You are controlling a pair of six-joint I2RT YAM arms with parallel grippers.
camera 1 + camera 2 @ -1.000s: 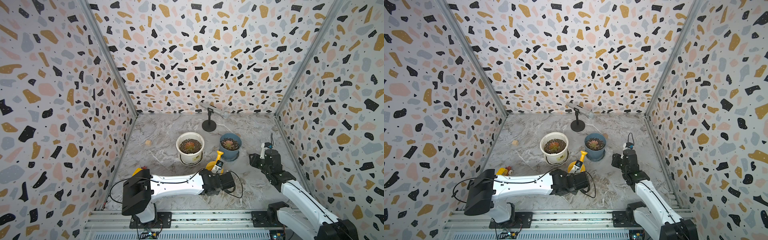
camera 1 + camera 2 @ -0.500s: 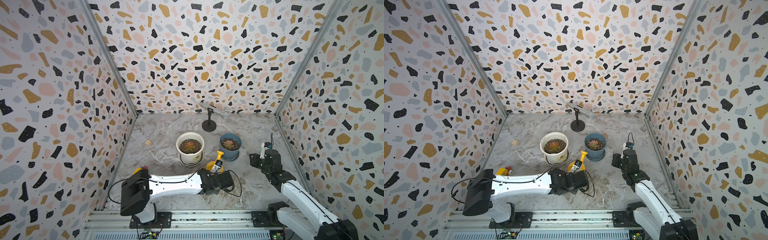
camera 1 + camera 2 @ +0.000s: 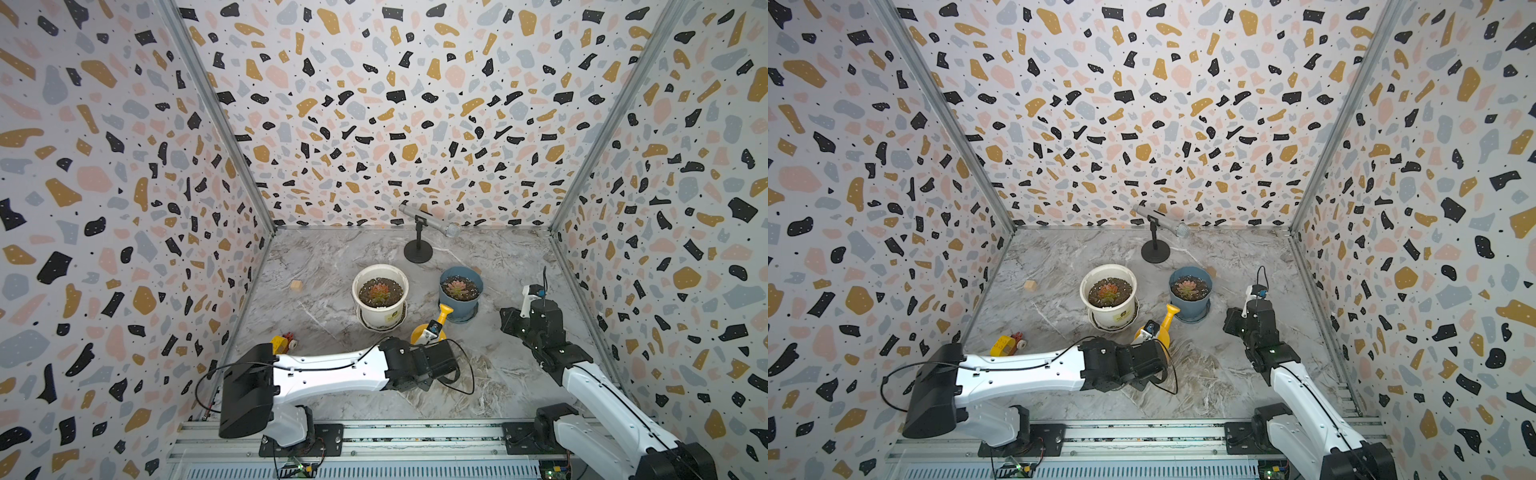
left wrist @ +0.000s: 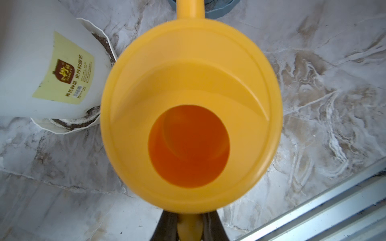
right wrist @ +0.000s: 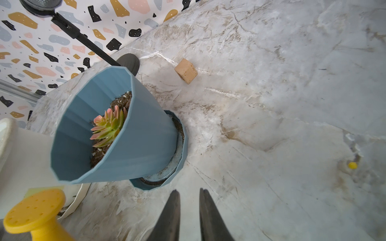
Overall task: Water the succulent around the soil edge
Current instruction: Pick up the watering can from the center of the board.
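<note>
Though between terrazzo walls (image 3: 395, 104), marbled tabletop (image 3: 332, 257)

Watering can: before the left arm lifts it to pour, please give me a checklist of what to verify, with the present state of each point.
1. Left gripper closed on the watering can handle: ok.
2. Can upright: ok.
3. Water inside it: cannot tell.
4. Both upright, white pot and blue pot: ok.
5. Which pot is the target: cannot tell.
6. Right gripper empty, apart from the blue pot: ok.
</note>
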